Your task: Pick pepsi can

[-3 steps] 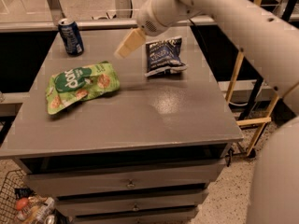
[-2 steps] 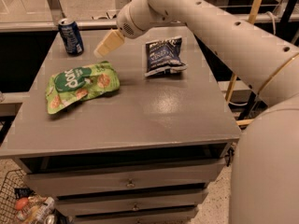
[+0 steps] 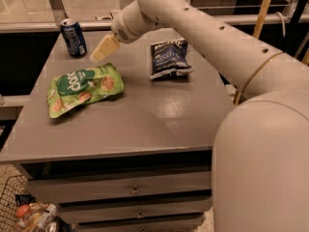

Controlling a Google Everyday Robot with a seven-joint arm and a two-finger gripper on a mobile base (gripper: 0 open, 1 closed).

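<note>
The pepsi can (image 3: 73,37), a small blue metal cylinder with a silver top rim and white markings, is standing upright near the far corner of the grey table (image 3: 145,120). It is sitting just to the picture-left of the claw and a little beyond it, with a gap showing between the two. Its white markings are not resolving into readable words. The cream-coloured claw (image 3: 105,48), at the end of the white arm (image 3: 203,37), is hovering above the tabletop; whether it is spread or pressed together I cannot tell, and it is gripping nothing. Directly below and in front of the claw, a flat green snack pouch (image 3: 84,88) is lying on the table, showing the white letters "don" and pictures of round crisps. To the picture-right of the claw, a crumpled dark blue chip bag (image 3: 169,57) is resting with white print that is not readable. Compared with the frames from a second ago, the claw is sitting farther picture-left and slightly lower, closer to the can, while the can and both bags are lying where they were.
</note>
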